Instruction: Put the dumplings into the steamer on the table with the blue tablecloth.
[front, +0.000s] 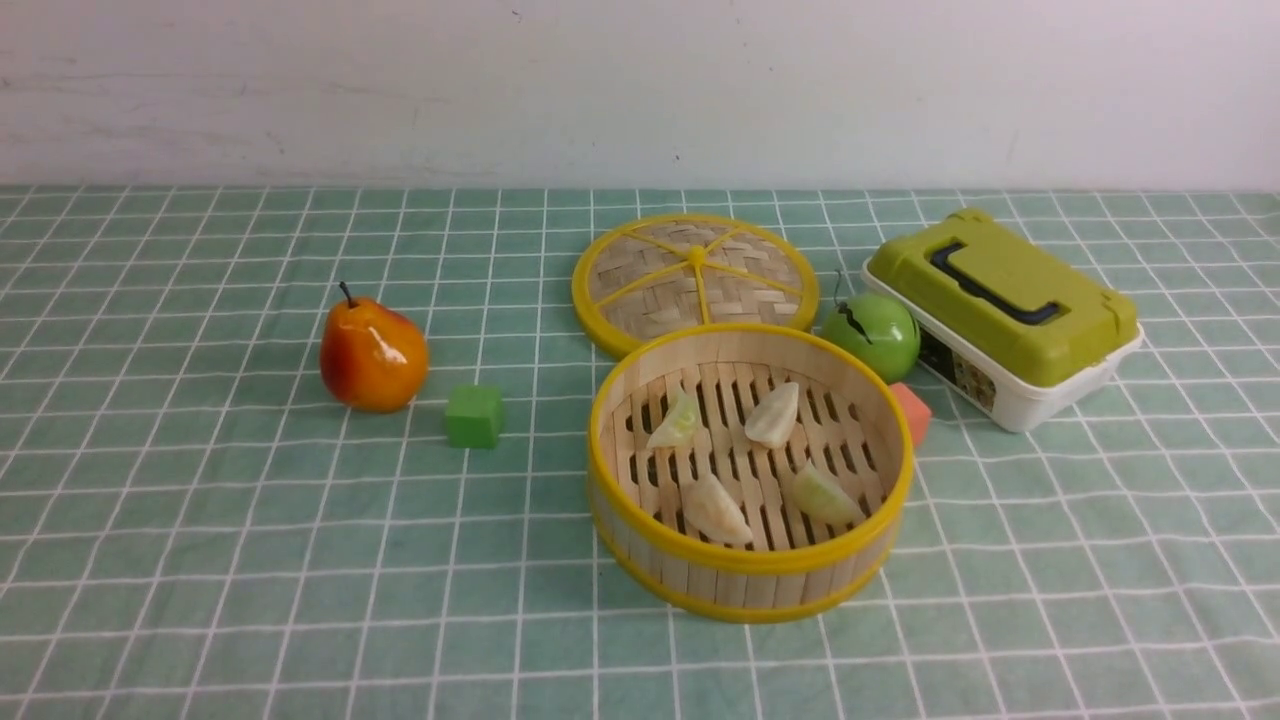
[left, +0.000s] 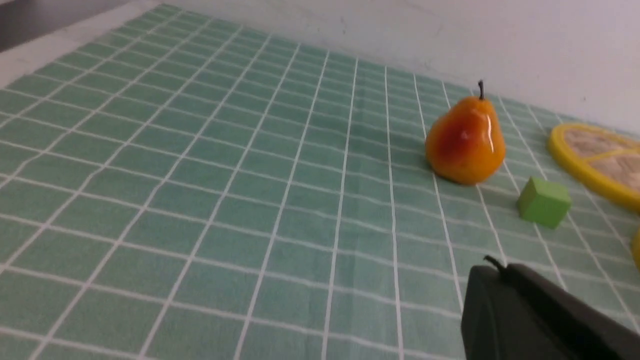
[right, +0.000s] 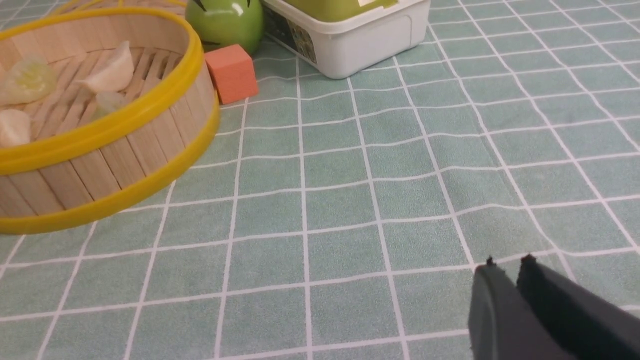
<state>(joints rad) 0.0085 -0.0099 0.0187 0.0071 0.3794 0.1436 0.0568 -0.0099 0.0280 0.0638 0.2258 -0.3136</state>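
Observation:
The steamer (front: 750, 575), a round bamboo basket with yellow rims, stands on the blue tablecloth (front: 200, 520) right of the middle. Several pale dumplings lie on its slatted floor, among them one at the back left (front: 676, 421), one at the back (front: 775, 414) and one at the front (front: 715, 508). The right wrist view shows the steamer (right: 125, 150) with dumplings (right: 111, 72) inside. Neither gripper shows in the front view. My left gripper (left: 495, 267) is shut and empty above bare cloth. My right gripper (right: 506, 262) is shut and empty above bare cloth, apart from the steamer.
The flat woven lid (front: 695, 275) lies behind the steamer. A pear (front: 372, 352) and a green cube (front: 474, 415) sit to the left. A green apple (front: 872, 333), an orange cube (front: 912, 411) and a green-lidded white box (front: 1003, 310) sit to the right.

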